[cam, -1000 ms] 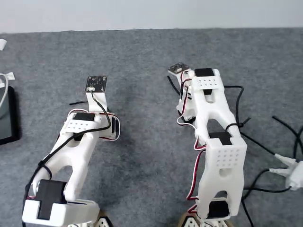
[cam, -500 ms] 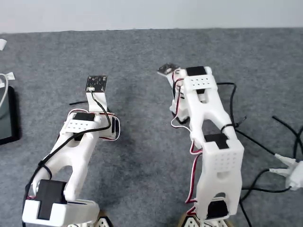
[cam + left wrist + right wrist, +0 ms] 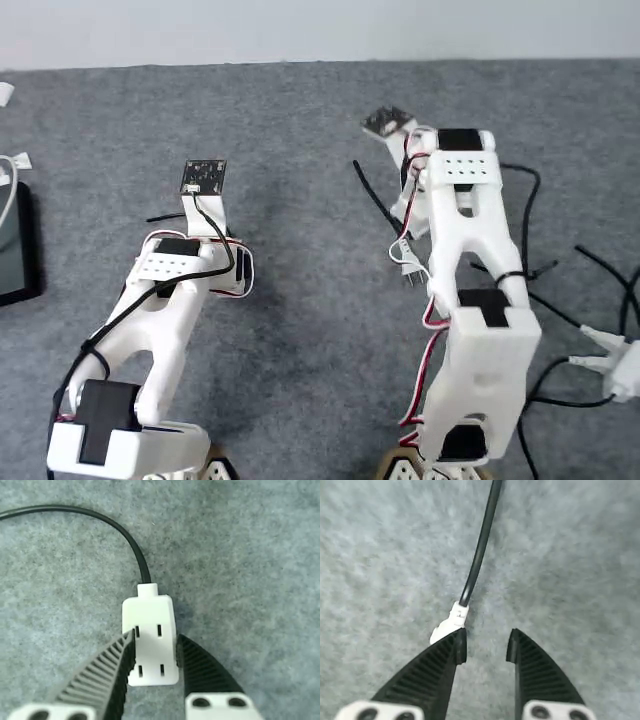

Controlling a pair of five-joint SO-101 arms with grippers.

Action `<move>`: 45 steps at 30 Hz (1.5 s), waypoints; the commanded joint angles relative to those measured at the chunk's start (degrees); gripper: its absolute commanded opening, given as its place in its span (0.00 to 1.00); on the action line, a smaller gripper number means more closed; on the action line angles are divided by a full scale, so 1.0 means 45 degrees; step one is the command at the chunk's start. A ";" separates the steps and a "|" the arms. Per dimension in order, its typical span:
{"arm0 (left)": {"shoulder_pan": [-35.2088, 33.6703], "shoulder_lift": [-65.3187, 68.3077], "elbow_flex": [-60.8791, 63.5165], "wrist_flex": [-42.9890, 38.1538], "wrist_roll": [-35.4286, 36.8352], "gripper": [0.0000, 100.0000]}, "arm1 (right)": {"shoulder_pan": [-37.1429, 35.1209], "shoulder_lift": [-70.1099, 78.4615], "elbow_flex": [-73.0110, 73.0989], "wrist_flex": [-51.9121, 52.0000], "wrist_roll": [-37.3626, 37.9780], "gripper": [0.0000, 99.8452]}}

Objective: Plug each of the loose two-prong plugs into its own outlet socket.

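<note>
White plug sits beside one finger of my parted right gripper, so I'd recentre before closing; left gripper clamps the outlet block

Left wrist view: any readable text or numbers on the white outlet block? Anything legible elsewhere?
None readable.
White plastic outlet block: four plain slots, no print visible.
Small dark circuit board on an arm in the high view: markings too small to read.
White plug on a black cable: blurred, nothing legible.
</note>
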 commanded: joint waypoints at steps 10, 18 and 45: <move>-0.0254 0.0020 0.0479 0.0391 -0.0137 0.01 | -0.0127 0.0928 -0.0039 -0.1436 0.0254 0.16; -0.0254 0.0020 0.0459 0.0391 -0.0137 0.01 | -0.0283 0.1084 -0.0078 -0.1436 -0.0254 0.17; -0.0254 0.0020 0.0459 0.0391 -0.0137 0.01 | -0.0576 -0.4190 0.6935 -0.6144 -0.1074 0.17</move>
